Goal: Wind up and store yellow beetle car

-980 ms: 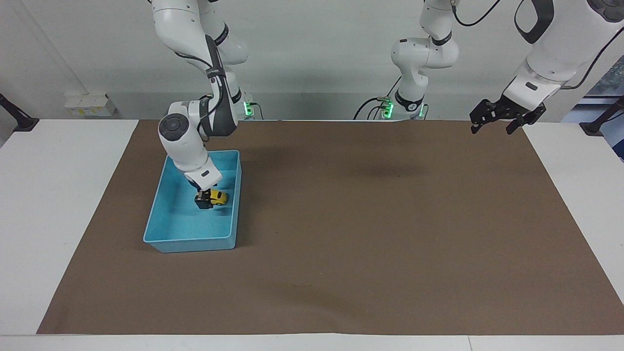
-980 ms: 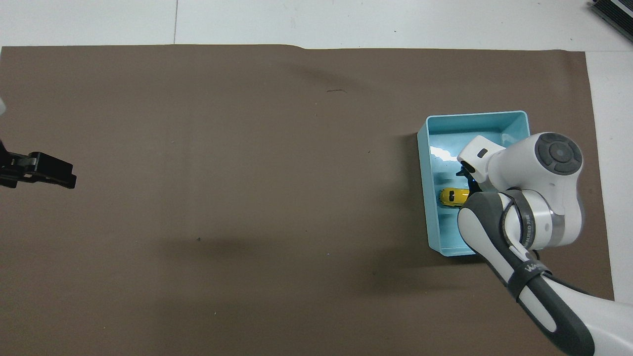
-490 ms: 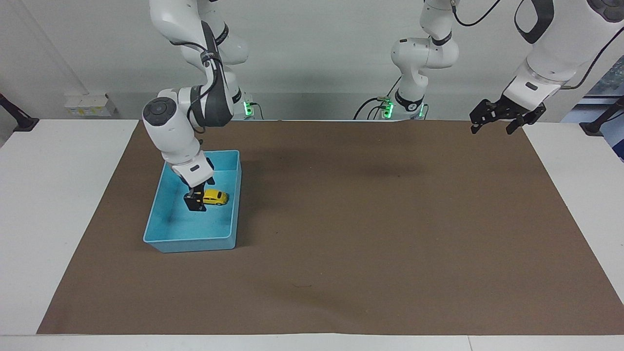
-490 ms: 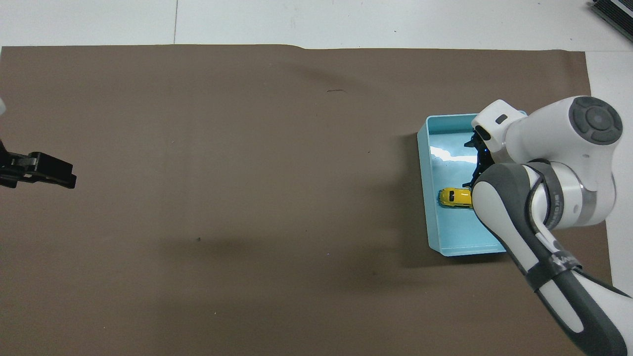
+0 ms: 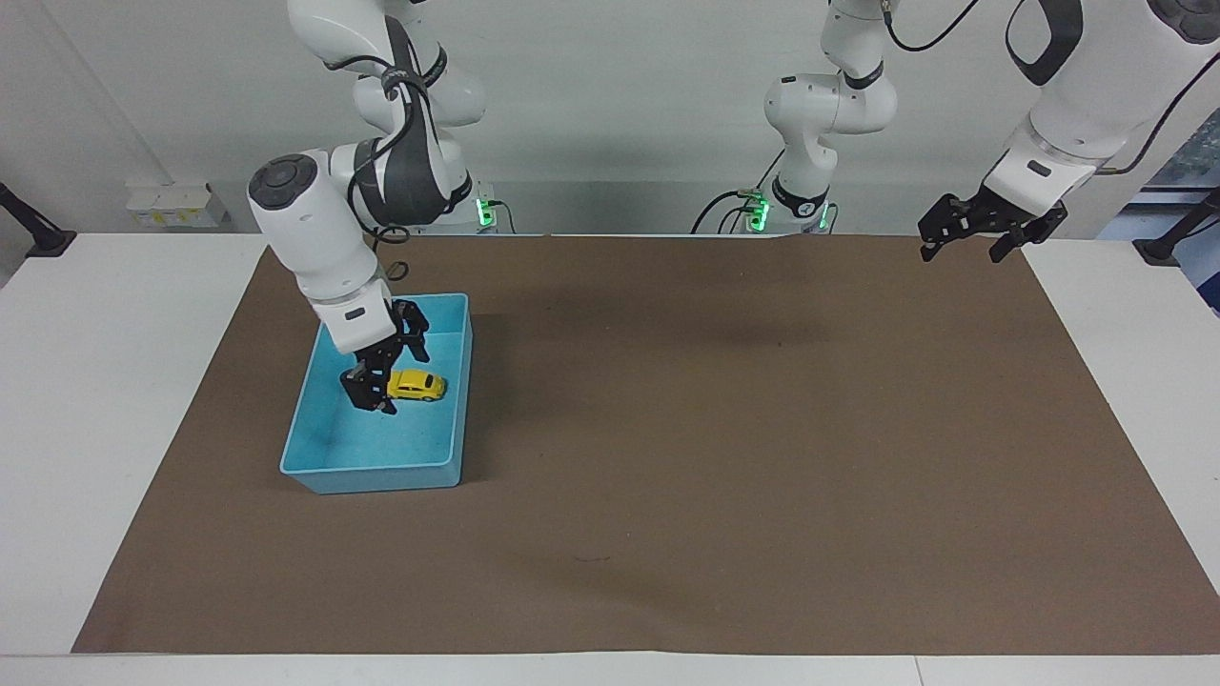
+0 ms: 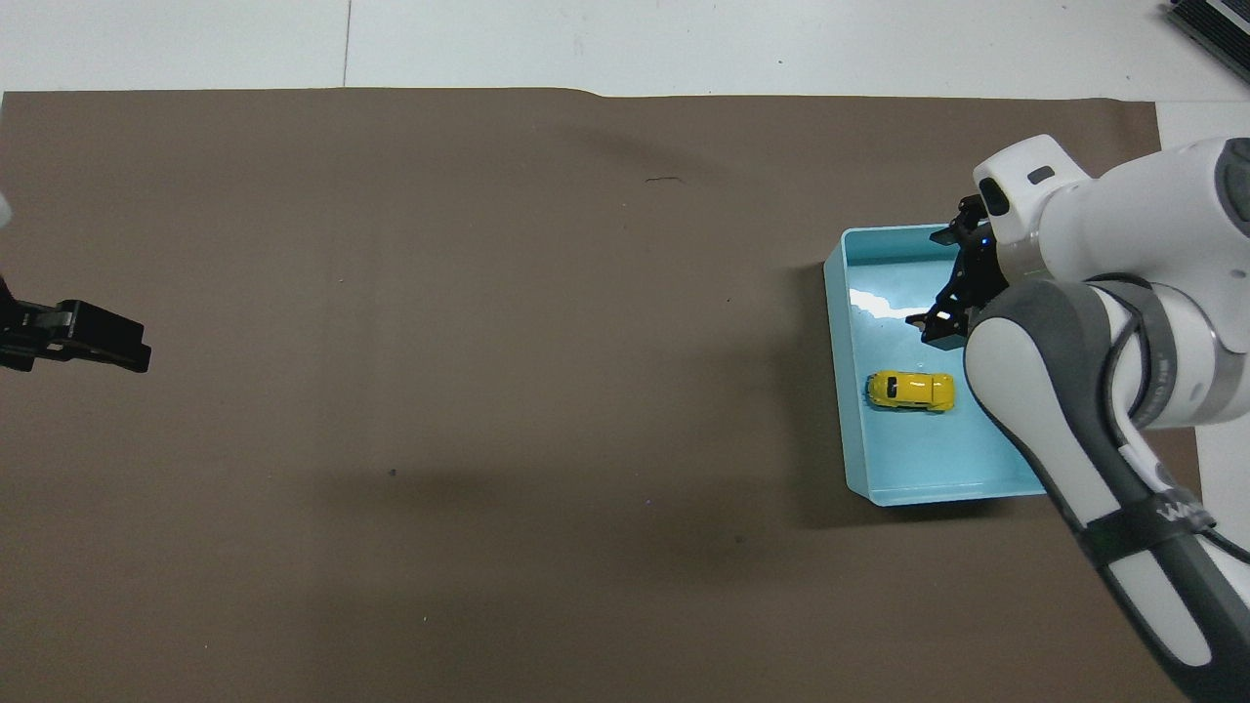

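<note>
The yellow beetle car (image 5: 416,385) stands on its wheels on the floor of the light-blue bin (image 5: 381,474), near the wall on the side toward the table's middle. It also shows in the overhead view (image 6: 911,390) inside the bin (image 6: 837,391). My right gripper (image 5: 381,374) is open and empty, raised over the bin just beside the car and not touching it; in the overhead view the right gripper (image 6: 952,288) is over the bin. My left gripper (image 5: 965,238) is open and empty, held in the air over the mat's edge at the left arm's end, waiting.
A brown mat (image 5: 715,429) covers most of the white table (image 5: 114,429). The bin stands at the right arm's end of the mat. The left gripper (image 6: 98,337) shows at the edge of the overhead view.
My right gripper has let go of the car and risen out of the bin, swinging away from the car. The car stays on the bin floor. The left arm has not moved.
</note>
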Action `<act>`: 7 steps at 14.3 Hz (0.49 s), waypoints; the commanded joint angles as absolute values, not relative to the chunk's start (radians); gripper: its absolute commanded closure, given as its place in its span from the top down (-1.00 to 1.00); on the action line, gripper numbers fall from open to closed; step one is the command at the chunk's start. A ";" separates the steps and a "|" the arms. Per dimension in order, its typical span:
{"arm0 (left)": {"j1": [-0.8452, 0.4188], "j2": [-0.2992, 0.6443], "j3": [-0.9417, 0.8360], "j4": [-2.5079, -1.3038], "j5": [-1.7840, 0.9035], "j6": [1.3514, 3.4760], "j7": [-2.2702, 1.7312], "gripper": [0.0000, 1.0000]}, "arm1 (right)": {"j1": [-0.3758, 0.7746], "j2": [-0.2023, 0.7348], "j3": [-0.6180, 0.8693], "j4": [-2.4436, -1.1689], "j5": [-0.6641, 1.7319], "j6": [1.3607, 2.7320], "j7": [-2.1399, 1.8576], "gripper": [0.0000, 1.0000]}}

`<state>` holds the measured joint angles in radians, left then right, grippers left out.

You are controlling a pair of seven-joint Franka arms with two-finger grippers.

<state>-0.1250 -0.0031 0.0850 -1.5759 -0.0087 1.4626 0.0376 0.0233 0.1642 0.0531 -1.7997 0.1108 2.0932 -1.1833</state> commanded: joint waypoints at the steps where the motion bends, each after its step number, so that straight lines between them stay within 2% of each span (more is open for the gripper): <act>1: -0.118 -0.023 0.077 -1.591 -0.002 1.462 0.028 1.00 | 0.008 0.160 0.042 -1.699 0.138 1.978 -1.090 1.00; 3: -0.118 -0.023 0.077 -1.591 -0.002 1.462 0.037 1.00 | 0.006 0.161 0.035 -1.585 0.115 1.866 -0.953 1.00; 7: -0.117 -0.025 0.077 -1.592 -0.002 1.460 0.032 1.00 | 0.005 0.137 0.037 -1.442 0.078 1.643 -0.591 1.00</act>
<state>-0.1250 -0.0031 0.0839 -1.5759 -0.0087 1.4626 0.0376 0.0159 0.1349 0.0260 -1.5277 0.0972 1.7425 -0.7441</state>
